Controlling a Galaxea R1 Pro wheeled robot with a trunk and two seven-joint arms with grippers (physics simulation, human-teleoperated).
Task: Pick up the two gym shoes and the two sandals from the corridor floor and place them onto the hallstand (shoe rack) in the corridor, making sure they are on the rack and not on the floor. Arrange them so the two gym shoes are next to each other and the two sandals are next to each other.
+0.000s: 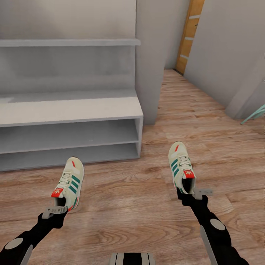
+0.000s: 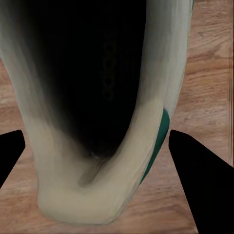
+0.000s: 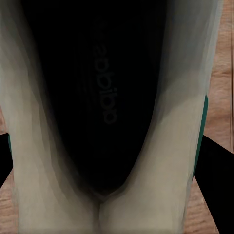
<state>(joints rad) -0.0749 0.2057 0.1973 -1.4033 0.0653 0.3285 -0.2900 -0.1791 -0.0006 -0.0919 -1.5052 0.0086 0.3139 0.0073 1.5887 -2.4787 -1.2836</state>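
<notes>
Gym shoes (image 1: 70, 182) (image 1: 181, 167) both held above the wooden floor (image 1: 147, 206), shoe rack (image 1: 70, 106) bare.

Left gripper (image 1: 59, 206) and right gripper (image 1: 189, 194) straddle each heel, jaws spread, gripping the shoes; nothing racked yet.

Light brown wood-grain plank floor (image 1: 191, 121) runs back into a narrow passage between plain grey walls. A grey wall block (image 1: 150, 59) stands out at the centre. At the far end an orange-brown wooden door (image 1: 189, 35) with pale bands shows part-way. At the right edge, a pale teal object (image 1: 255, 115) pokes in. Lighting is even and soft
</notes>
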